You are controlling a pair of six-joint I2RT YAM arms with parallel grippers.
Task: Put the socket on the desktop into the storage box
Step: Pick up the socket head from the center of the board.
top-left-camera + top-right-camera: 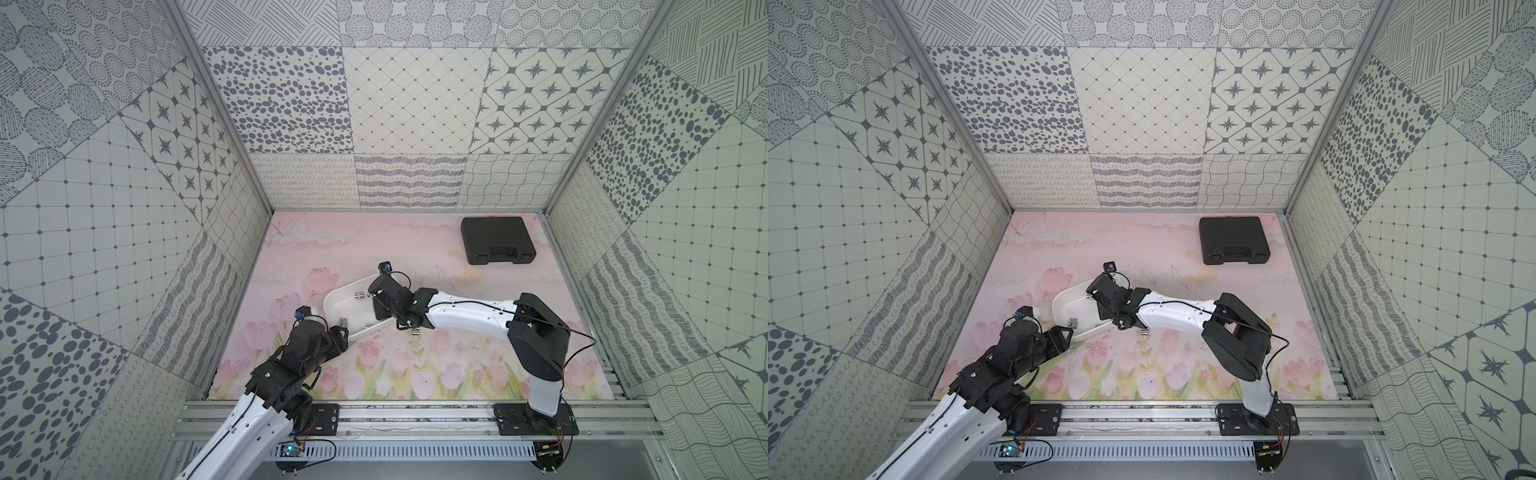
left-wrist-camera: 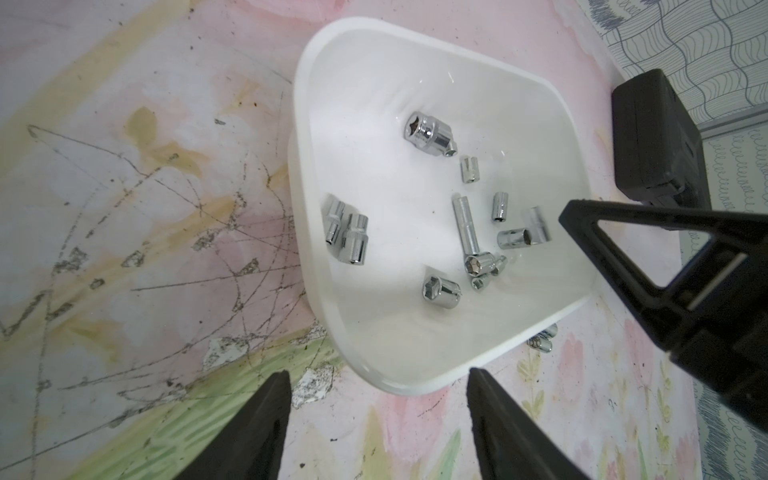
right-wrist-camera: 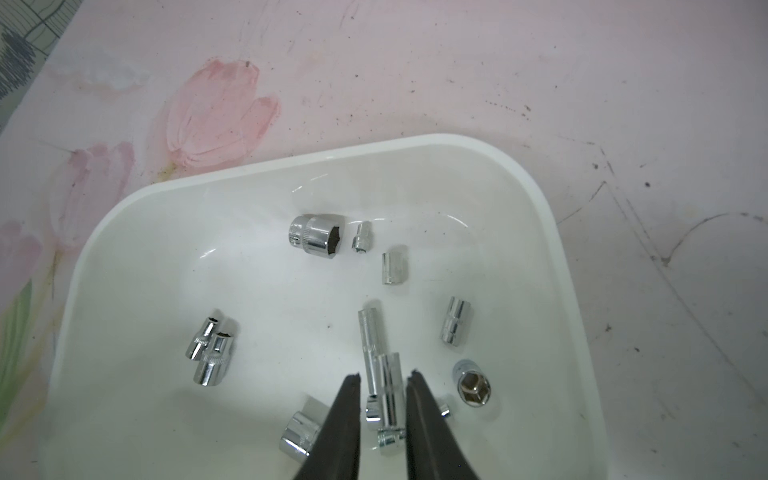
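Observation:
The white storage box point(image 1: 332, 300) point(image 1: 1059, 305) lies askew on the tulip-printed desktop point(image 1: 457, 365) and holds several chrome sockets point(image 2: 428, 133) point(image 3: 318, 235). My right gripper point(image 3: 384, 374) hangs over the box's inside with its jaws slightly parted. A slim socket point(image 3: 390, 386) stands between them, with a gap to one finger. Two small sockets point(image 2: 544, 338) point(image 1: 415, 331) lie on the desktop just outside the box's near rim, under the right arm. My left gripper point(image 2: 378, 372) point(image 1: 343, 332) is open and empty at the box's near left corner point(image 2: 399, 384).
A black tool case point(image 1: 497, 240) point(image 1: 1233, 240) lies shut at the back right of the desktop. Patterned walls close in three sides, and an aluminium rail point(image 1: 415, 415) with both arm bases runs along the front.

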